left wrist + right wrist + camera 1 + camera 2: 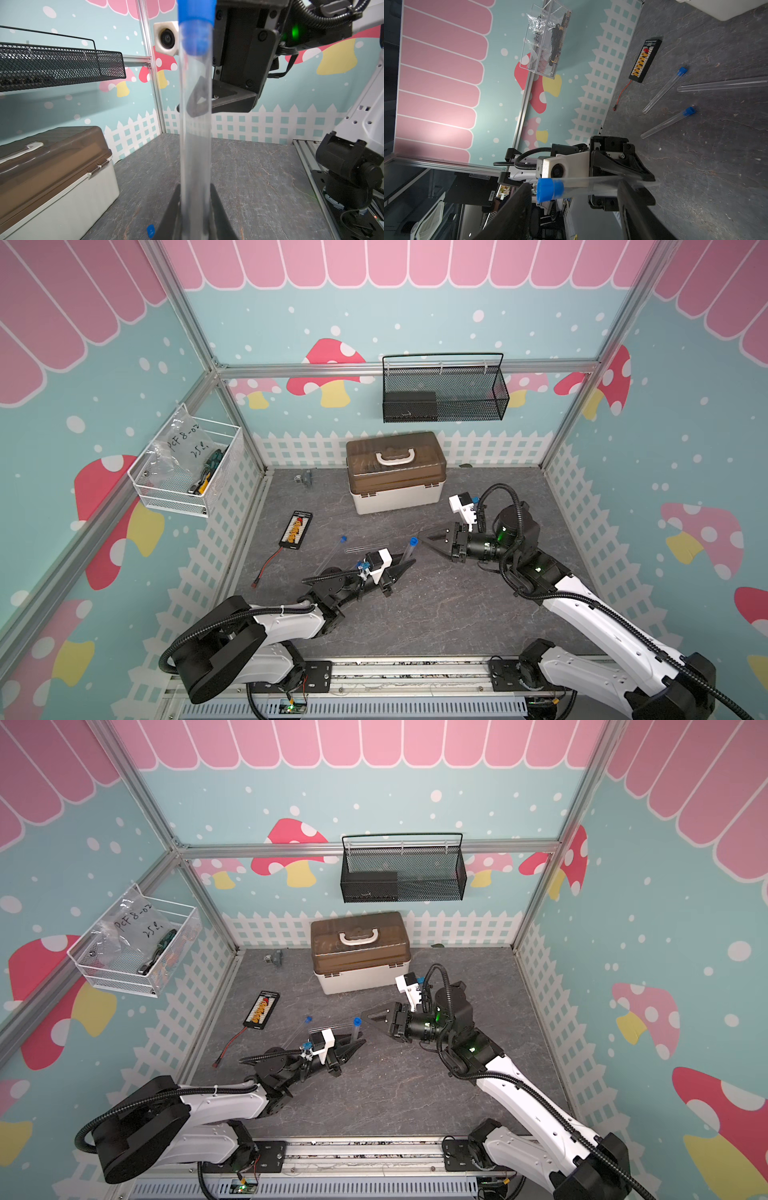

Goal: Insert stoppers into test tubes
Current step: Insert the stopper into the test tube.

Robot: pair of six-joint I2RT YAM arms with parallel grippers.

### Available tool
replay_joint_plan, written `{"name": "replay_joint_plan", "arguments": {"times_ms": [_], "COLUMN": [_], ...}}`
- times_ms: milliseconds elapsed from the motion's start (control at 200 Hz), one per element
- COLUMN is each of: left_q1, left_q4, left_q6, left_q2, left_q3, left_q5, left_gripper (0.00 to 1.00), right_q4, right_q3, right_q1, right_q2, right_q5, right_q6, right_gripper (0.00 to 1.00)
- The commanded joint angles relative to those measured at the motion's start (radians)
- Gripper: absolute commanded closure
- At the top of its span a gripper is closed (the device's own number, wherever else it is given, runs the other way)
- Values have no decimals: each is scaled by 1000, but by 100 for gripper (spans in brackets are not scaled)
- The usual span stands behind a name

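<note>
My left gripper point(404, 566) point(196, 209) is shut on the lower end of a clear test tube point(195, 124), which stands upright. A blue stopper point(413, 540) point(549, 190) sits in the tube's top. My right gripper point(424, 538) point(574, 184) is open, level with that stoppered end, which shows between its spread fingers without being gripped. On the table lie three more test tubes: one with a stopper point(682, 70), another with a stopper point(689, 111), and an open tube point(722, 85) with no stopper.
A brown-lidded toolbox point(395, 472) stands at the back of the table. The black board with yellow connectors point(296, 529) and its red wire lie at the left. A black mesh basket point(444, 393) hangs on the back wall and a white wire basket point(187, 472) on the left wall.
</note>
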Motion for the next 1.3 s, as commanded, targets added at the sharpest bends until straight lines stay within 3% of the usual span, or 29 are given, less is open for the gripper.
{"name": "replay_joint_plan", "arguments": {"times_ms": [0, 210, 600, 1296], "left_q1": [0, 0, 0, 0], "left_q4": [32, 29, 26, 176], "left_q6": [-19, -19, 8, -58], "left_q2": [3, 5, -11, -27], "left_q3": [-11, -11, 14, 163], "left_q5": [17, 15, 75, 113], "left_gripper": [100, 100, 100, 100], "right_q4": [32, 23, -4, 146], "right_q3": [47, 53, -27, -210], "right_q1": [13, 29, 38, 40], "right_q2": [10, 29, 39, 61], "right_q5": [-28, -41, -3, 44], "right_q6": [12, -1, 37, 137], "right_gripper": [34, 35, 47, 58]}}
